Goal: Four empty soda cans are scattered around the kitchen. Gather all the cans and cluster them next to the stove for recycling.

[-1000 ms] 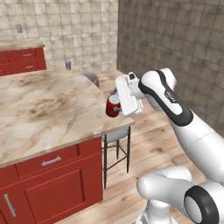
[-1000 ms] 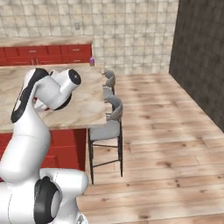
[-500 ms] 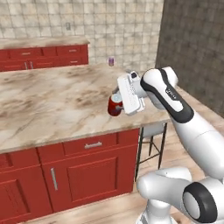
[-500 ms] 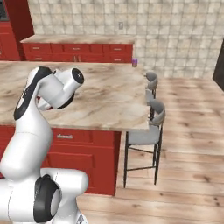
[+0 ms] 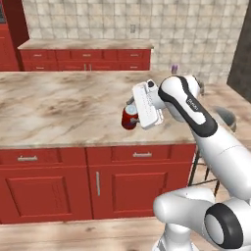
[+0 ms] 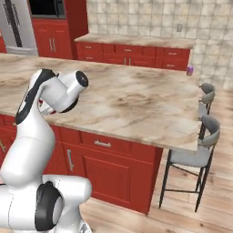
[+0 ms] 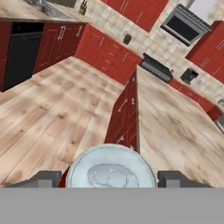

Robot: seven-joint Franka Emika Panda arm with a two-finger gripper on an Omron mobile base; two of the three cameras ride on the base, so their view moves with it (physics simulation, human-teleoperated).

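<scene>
One can in grip: gripper [image 5: 131, 111] clamps the red soda can [image 5: 130, 117] by its sides, held over the floor in front of the island for carrying.
Purple can [image 6: 190, 70]: on far edge of island counter, uncollected.
Stove [image 7: 156, 68]: far off.

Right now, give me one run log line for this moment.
gripper: shut on red soda can | carried over floor in front of island | purple soda can on far edge of island counter | stove ahead
</scene>
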